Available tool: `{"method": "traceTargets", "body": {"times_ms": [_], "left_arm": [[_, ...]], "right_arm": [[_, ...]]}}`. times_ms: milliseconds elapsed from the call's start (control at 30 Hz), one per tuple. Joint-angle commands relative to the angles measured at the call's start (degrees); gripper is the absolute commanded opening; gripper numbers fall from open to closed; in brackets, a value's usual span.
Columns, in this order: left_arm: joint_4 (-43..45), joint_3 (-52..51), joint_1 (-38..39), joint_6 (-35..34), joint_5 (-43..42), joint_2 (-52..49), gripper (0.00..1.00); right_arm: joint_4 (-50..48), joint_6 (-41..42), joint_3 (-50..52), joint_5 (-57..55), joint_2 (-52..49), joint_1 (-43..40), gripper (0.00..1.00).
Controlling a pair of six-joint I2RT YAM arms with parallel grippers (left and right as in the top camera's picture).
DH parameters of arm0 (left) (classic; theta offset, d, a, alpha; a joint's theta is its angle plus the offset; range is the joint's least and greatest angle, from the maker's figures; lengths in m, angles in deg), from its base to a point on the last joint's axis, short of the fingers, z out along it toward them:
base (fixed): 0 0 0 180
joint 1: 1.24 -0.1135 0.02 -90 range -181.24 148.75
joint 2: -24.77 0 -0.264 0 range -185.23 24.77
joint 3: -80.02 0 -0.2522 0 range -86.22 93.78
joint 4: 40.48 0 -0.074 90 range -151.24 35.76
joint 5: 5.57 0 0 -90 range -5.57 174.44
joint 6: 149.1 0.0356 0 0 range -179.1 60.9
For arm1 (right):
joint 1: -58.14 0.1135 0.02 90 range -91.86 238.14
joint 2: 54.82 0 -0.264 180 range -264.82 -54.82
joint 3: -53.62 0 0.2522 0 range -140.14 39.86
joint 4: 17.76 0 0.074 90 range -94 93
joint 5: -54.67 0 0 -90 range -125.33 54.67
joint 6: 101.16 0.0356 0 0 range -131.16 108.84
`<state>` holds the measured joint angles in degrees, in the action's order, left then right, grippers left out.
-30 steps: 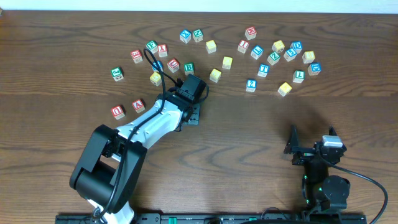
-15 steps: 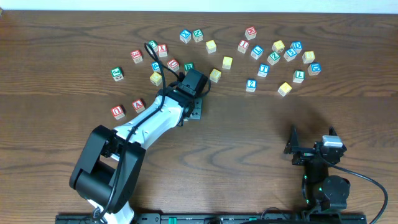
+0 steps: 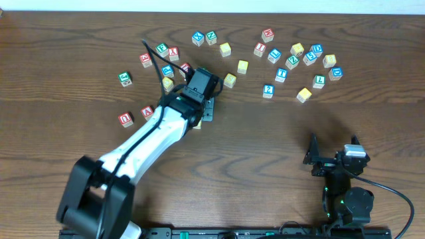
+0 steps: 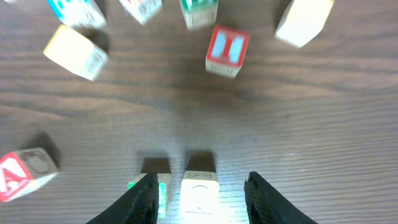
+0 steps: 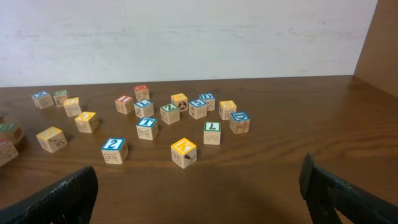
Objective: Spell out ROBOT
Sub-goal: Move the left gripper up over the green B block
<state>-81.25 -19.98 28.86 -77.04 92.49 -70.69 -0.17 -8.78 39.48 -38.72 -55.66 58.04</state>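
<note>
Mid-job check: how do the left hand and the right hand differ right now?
The left hand is out among the scattered cubes, while the right hand sits near the table's front edge, short of them. The left hand's fingers stand partly apart, empty and raised well above a pale cube; the right hand's are spread wide with nothing between them. Both face the cubes.

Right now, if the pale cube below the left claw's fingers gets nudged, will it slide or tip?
Probably slides: the pale cube sits flat on the smooth table. It looks like stiff wood, so the left claw should grip its flat sides without crushing it. A sideways nudge would likely bump the green-lettered cube beside it.
</note>
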Motion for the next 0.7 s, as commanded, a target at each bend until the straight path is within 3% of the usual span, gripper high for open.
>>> {"method": "traceTargets", "body": {"times_ms": [0,667], "left_arm": [[-0.1,1.3,-0.2,1.5,1.9,4.2,0.45],[-1.2,7.8,-0.2,4.4,1.9,7.4,0.5]], "right_arm": [[0.2,0.4,0.1,-0.1,0.3,0.2,0.99],[0.2,0.4,0.1,-0.1,0.3,0.2,0.99]]}}
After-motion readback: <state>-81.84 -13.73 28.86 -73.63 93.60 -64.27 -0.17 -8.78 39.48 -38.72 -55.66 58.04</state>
